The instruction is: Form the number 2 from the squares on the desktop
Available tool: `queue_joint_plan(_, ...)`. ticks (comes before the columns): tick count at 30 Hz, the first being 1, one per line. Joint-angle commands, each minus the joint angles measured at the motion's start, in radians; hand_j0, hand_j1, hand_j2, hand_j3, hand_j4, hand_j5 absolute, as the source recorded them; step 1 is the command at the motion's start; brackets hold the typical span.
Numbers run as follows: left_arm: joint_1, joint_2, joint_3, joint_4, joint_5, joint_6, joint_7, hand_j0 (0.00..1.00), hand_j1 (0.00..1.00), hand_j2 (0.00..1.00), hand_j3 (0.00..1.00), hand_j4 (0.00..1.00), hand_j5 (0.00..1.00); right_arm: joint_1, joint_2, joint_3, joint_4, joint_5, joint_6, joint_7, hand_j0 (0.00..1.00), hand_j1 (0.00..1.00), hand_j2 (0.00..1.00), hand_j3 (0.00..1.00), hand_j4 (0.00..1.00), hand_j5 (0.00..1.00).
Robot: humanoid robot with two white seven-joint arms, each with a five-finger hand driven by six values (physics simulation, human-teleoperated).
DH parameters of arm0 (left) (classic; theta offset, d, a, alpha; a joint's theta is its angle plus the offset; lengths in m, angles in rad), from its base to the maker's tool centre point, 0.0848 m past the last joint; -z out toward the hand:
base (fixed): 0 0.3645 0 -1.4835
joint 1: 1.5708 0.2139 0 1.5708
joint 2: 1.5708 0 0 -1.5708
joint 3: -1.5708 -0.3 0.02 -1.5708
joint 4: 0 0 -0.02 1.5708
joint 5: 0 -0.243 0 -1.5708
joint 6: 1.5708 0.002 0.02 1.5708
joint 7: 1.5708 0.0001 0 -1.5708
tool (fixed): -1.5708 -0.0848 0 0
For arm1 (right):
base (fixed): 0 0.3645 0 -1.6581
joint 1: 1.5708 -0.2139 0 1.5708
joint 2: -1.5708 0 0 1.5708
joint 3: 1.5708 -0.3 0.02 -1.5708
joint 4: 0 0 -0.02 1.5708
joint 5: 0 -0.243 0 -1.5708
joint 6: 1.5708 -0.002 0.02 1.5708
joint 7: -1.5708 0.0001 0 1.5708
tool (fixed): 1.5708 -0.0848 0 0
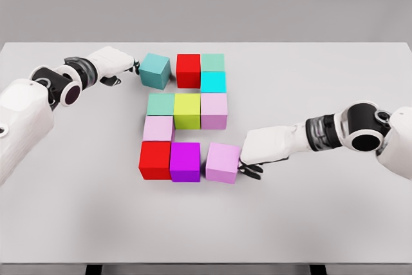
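Coloured cubes sit mid-table in a block figure. The top row holds a teal cube (156, 70), slightly turned and apart, a red cube (188, 70) and a pale green cube (213, 62) with a cyan cube (213, 82) below it. The middle row is a green cube (161, 104), a yellow-green cube (187, 110) and a lilac cube (214, 110). A pink cube (158, 128) stands under it, then a red cube (155, 160), a magenta cube (185, 161) and a violet cube (223, 163). My left hand (126, 67) touches the teal cube's left side. My right hand (248, 167) presses the violet cube's right side, fingers curled.
The grey table (322, 210) spreads wide around the cubes, its front edge near the bottom of the view. My left forearm lies across the upper left and my right forearm across the middle right.
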Motion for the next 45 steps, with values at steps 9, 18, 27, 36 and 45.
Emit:
queue_joint_plan(9,0.000,-0.002,0.001,-0.002,0.015,-0.002,0.001,0.66,0.66,0.66,0.66,0.66,0.66,-0.002,0.007,0.002,0.000,-0.005,0.002,0.000,0.13,0.13,0.13,0.13,0.13,0.13)
queue_joint_plan(18,0.000,-0.004,0.001,-0.003,0.029,-0.002,0.003,0.65,0.65,0.65,0.65,0.65,0.65,0.000,0.007,0.004,0.015,0.020,0.002,0.000,0.14,0.14,0.14,0.14,0.14,0.14)
queue_joint_plan(27,0.000,0.013,0.003,0.000,0.035,-0.004,0.007,0.65,0.65,0.65,0.65,0.65,0.65,-0.002,0.009,0.004,0.044,0.021,0.002,0.000,0.14,0.14,0.14,0.14,0.14,0.14)
queue_joint_plan(36,0.008,0.030,0.004,-0.036,0.077,-0.004,-0.014,0.65,0.65,0.65,0.65,0.65,0.65,-0.006,0.023,0.004,0.049,0.021,0.002,0.000,0.14,0.14,0.14,0.14,0.14,0.14)
queue_joint_plan(45,0.011,0.042,0.001,-0.043,0.101,-0.005,-0.040,0.65,0.65,0.65,0.65,0.65,0.65,-0.009,0.030,0.014,0.049,0.021,0.002,0.000,0.14,0.14,0.14,0.14,0.14,0.14)
